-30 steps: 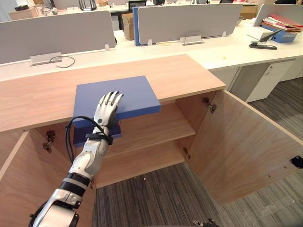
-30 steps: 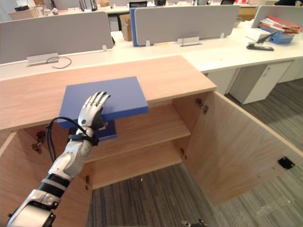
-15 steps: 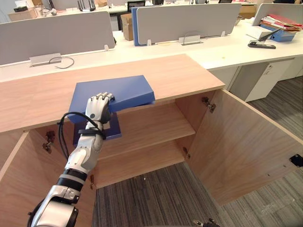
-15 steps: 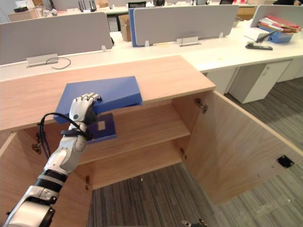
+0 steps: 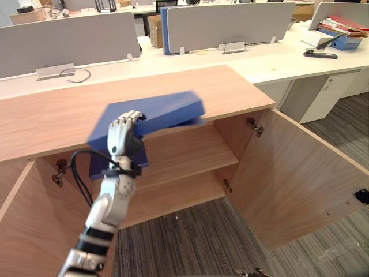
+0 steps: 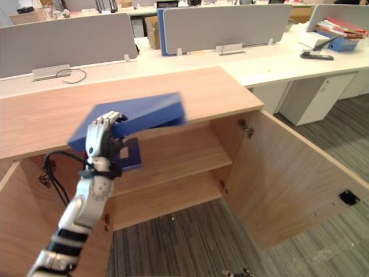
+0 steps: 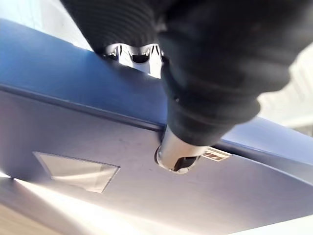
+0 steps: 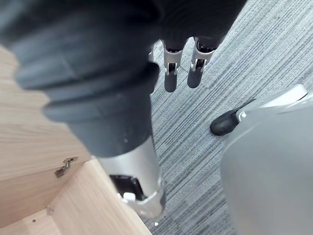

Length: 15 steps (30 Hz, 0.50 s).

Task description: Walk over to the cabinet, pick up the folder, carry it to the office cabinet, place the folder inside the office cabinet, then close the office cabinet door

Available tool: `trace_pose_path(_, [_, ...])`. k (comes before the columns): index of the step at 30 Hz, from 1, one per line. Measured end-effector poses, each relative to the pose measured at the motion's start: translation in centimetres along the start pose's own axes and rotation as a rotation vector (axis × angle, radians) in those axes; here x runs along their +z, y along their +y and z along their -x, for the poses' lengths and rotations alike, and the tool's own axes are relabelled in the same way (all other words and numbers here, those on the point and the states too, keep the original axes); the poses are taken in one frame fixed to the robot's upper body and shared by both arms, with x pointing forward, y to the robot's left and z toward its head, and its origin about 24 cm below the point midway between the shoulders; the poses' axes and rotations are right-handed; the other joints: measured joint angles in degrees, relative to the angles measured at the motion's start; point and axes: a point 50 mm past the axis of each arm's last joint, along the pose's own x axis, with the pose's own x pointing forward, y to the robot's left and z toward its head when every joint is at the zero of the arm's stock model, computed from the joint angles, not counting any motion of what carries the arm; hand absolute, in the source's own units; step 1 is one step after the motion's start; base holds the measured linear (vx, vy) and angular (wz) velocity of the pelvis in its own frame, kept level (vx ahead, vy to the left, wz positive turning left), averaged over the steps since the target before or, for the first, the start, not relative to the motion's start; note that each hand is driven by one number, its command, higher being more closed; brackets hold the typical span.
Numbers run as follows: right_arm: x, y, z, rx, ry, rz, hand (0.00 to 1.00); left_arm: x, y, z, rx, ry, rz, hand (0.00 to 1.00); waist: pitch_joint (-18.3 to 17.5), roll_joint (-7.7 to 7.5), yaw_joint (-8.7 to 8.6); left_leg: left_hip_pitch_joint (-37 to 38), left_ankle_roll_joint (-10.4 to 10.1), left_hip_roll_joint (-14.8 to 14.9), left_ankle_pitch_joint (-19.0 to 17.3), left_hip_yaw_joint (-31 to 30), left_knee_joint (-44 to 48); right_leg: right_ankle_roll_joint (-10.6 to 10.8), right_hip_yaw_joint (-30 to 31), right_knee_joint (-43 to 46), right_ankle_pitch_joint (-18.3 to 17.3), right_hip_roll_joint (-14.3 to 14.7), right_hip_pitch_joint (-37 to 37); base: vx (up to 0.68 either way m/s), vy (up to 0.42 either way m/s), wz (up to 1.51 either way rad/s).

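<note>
Grips the folder [image 5: 167, 109] with the left robot hand [image 5: 124, 128], fingers [image 6: 102, 124] curled over the top face at the near left corner, thumb [image 7: 178, 154] pressed up against the underside beside a clear label pocket [image 7: 76, 169]. Holds the blue folder tilted, near end low in front of the open cabinet, far end raised and blurred over the front edge of the cabinet top [image 5: 230, 86]; cannot tell whether it touches the wood. Lets the right robot hand [image 8: 181, 73] hang empty, fingers straight and relaxed, above grey carpet [image 8: 234, 63]. Below the folder, a wooden shelf [image 5: 190, 153] between two doors, right door [image 5: 294, 179] swung wide. Behind the cabinet, a long white table [image 5: 277, 55] with grey dividers [image 5: 69, 40].
</note>
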Motion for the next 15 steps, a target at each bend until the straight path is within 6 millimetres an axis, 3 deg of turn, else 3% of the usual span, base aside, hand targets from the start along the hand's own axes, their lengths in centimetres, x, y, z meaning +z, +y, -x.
trace_pose_path(2, [-0.1, -0.1, 0.0, -0.002, 0.005, 0.001, 0.0, 2.5, -0.3, 0.6, -0.034, -0.055, 0.299, 1.0, -0.1, 0.1, 0.14, 0.0, 0.0, 0.0, -0.3, 0.0, 0.1, 1.1, 0.7, 1.8, -0.8, 0.0, -1.1, -0.04, -0.018, -0.09])
trace_pose_path(4, [-0.1, -0.1, 0.0, 0.0, 0.003, 0.002, 0.0, 3.0, -0.1, 0.9, -0.039, -0.036, 0.496, 1.0, -0.2, 0.4, 0.11, 0.1, 0.0, 0.1, -0.5, 0.3, 0.1, 1.4, 1.5, 2.7, -1.0, 0.0, -1.8, -0.04, -0.013, -0.16])
trace_pose_path(5, [-0.1, -0.1, 0.0, 0.002, 0.0, -0.01, 0.0, 2.8, -0.2, 1.2, -0.05, 0.004, 0.628, 1.0, -0.3, 0.53, -0.02, 0.1, 0.0, 0.1, -0.5, 0.4, 0.1, 1.4, 1.6, 2.9, -1.0, 0.0, -1.8, -0.04, -0.011, -0.12])
trace_pose_path(9, [1.2, 0.7, 0.8, 0.063, -0.118, 0.0, 0.0, 1.2, 0.1, 3.6, -0.009, 0.178, 0.879, 1.0, -0.4, 0.61, -0.07, 0.0, 0.0, 0.2, -0.5, 0.8, 0.2, 1.5, 2.1, 3.3, -1.0, 0.3, -2.4, -0.03, -0.013, -0.06])
trace_pose_path(12, [4.7, 3.4, 2.9, 0.189, -0.329, -0.122, 0.0, 0.1, 1.0, 5.1, 0.073, 0.267, 0.974, 1.0, -0.5, 0.52, 0.03, -1.1, -0.1, 0.6, -0.5, 1.1, 0.7, 1.5, 2.5, 3.7, -1.0, 0.7, -3.7, -0.02, -0.028, -0.05])
trace_pose_path(15, [9.4, 5.1, 6.7, 0.311, -0.594, -0.274, 0.0, 0.1, 1.8, 6.2, 0.15, 0.31, 1.049, 1.0, -0.5, 0.52, 0.27, -1.1, -0.2, 1.0, -1.0, 1.2, 1.3, 1.5, 2.6, 3.6, -1.0, 0.9, -3.5, 0.0, -0.009, -0.01])
